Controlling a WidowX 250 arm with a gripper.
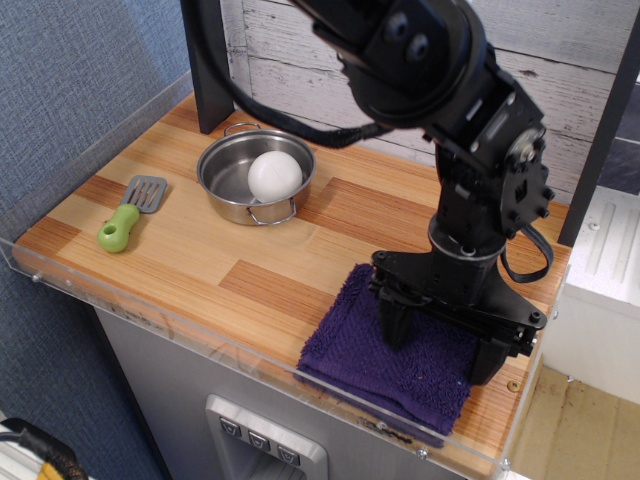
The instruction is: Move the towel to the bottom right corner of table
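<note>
The towel (385, 355) is lying near the lower right corner of the tabletop (180, 250). The end effector (440, 345), fingers spread, is pressing on it; only releasing seems left.

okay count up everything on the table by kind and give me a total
Towel: 1
Pot: 1
White ball in the pot: 1
Green-handled spatula: 1
Total: 4
</note>
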